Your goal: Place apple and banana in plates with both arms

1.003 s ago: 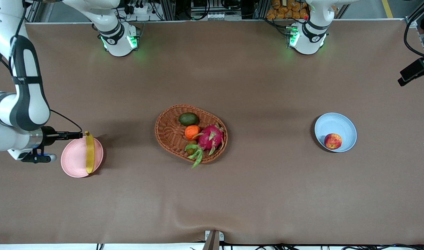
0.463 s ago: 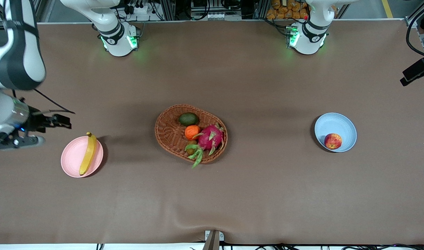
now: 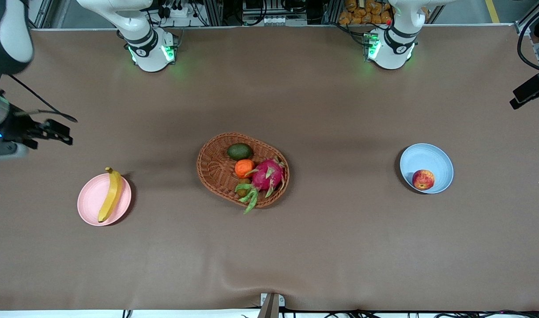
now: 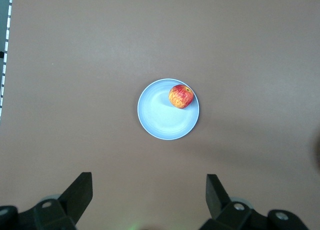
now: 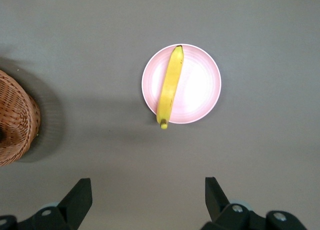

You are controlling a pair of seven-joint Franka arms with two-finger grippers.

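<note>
The banana (image 5: 169, 85), long, smooth-skinned and soft enough to bruise, lies across the matte pink plate (image 5: 200, 85) with one tip over the rim, and would best be taken crosswise at its middle. The apple (image 4: 181, 96), round, firm, waxy and likely to roll, sits near the edge of the light blue plate (image 4: 160, 117) and wants a hold across its widest part. Between the plates a woven wicker basket (image 3: 216, 170) rests on the brown table (image 3: 340, 247); the right pincer (image 5: 148, 202) hangs wide and empty high over the pink plate, the left pincer (image 4: 149, 202) likewise over the blue one.
</note>
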